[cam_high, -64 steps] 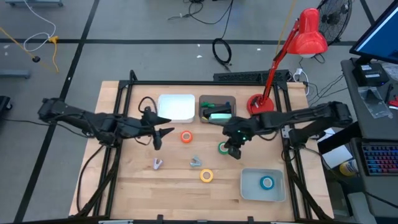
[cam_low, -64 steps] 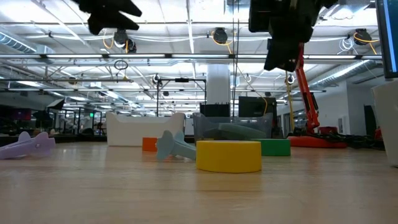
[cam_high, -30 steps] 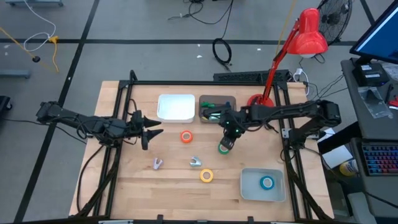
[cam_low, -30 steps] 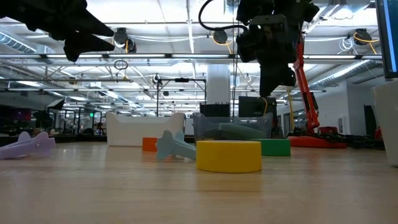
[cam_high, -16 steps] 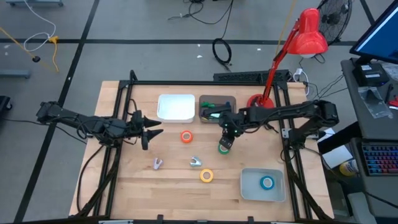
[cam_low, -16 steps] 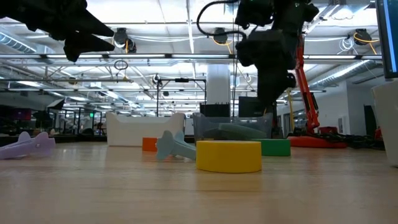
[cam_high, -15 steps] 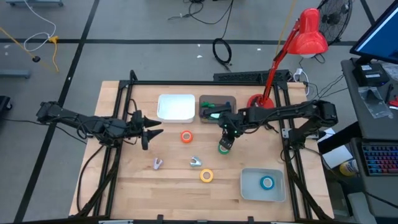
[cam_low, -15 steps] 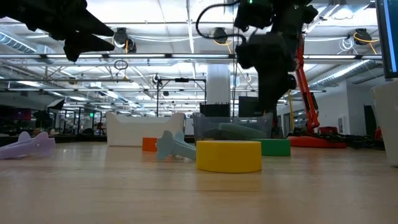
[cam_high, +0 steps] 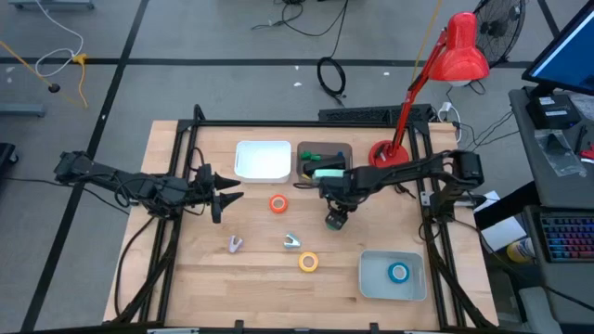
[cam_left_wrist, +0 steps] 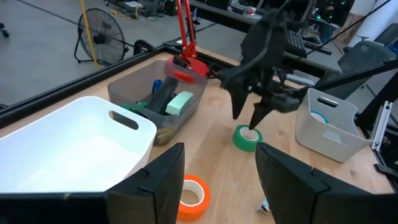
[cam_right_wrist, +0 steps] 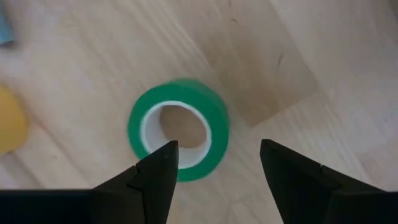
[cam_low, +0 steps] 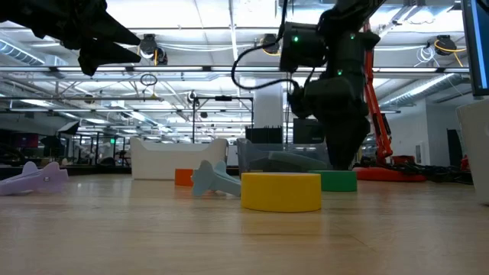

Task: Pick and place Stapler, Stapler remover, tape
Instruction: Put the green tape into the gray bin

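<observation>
Right gripper (cam_right_wrist: 214,165): fingers spread wide and empty, poised directly over the green tape roll (cam_right_wrist: 179,129), one finger over the ring's pale core, the other outside its wall.
Green tape roll: lies flat on the tabletop (cam_high: 260,269), just in front of the clear bin (cam_high: 323,160), between the orange tape roll (cam_high: 277,204) and the red lamp's base (cam_high: 382,153).
Handling, as a judgement: the roll looks light, stiff and smooth-sided; a ring like this could skid if nudged, so a pinch across one wall, core to outer face, seems the surest hold.
Other tape: the yellow tape roll (cam_high: 308,263) sits nearer the front edge than the green one; the blue tape roll (cam_high: 399,273) already lies in the small clear tray (cam_high: 371,278) to the green roll's right and front.
Left gripper (cam_high: 225,192): waits raised to the left of the orange roll, fingers partly apart, holding nothing.
Change from earlier: a second ago the right gripper was higher above the green roll and its fingers were together; now it has come down close over the roll and opened. The left arm has not moved in that time, and the rolls lie where they lay.
</observation>
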Robot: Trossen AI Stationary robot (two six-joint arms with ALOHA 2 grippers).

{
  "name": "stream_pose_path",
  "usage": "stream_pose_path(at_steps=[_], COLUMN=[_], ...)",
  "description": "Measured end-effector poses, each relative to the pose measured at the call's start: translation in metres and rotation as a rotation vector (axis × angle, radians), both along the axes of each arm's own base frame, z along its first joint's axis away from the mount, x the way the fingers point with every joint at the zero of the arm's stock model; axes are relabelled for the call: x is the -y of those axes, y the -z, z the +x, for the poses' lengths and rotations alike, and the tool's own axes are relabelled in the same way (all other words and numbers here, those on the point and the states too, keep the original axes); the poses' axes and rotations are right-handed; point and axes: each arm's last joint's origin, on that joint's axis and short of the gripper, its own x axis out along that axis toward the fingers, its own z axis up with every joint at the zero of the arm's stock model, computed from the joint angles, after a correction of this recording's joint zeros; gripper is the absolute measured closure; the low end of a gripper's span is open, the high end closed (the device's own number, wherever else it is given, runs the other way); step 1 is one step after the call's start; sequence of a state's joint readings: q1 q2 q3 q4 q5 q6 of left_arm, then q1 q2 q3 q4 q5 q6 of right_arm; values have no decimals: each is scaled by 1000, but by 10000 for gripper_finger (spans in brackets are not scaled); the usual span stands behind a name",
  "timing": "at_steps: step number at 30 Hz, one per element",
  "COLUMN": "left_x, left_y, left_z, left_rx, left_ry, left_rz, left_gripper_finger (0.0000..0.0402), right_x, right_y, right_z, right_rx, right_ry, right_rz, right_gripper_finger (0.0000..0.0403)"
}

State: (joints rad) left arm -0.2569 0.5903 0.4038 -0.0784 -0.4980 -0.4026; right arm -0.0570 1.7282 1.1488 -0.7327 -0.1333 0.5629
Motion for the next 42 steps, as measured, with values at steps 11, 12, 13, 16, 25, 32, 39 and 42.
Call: stream_pose_path(at_steps=[11, 12, 13, 16, 25, 32, 39, 42], left_x=[0, 0, 0, 0, 0, 0, 0, 0], left_y=[0, 0, 0, 0, 0, 0, -1, -1], left_z=[0, 0, 0, 0, 0, 0, 0, 0], left_rx=[0, -1, 1, 1, 2, 3, 12, 14], left_ry=[-1, -1, -1, -1, -1, -2, -5, -5], left_rz=[-1, -1, -2, -3, -4, -4, -20, -24], left_gripper_finger=[204, 204, 204, 204, 204, 204, 204, 204], right_x=[0, 0, 0, 0, -3, -4, -12, -24], right_y=[29, 29, 29, 27, 27, -2, -67, -95], right_z=[5, 5, 5, 4, 0, -7, -30, -50], right_rx=[-115, -116, -117, -120, -151, -63, 177, 249], right_ry=[53, 54, 62, 83, 64, 57, 54, -15], right_rz=[23, 29, 31, 32, 105, 84, 119, 201], right_gripper_finger=[191, 196, 203, 235, 362, 370, 370, 369])
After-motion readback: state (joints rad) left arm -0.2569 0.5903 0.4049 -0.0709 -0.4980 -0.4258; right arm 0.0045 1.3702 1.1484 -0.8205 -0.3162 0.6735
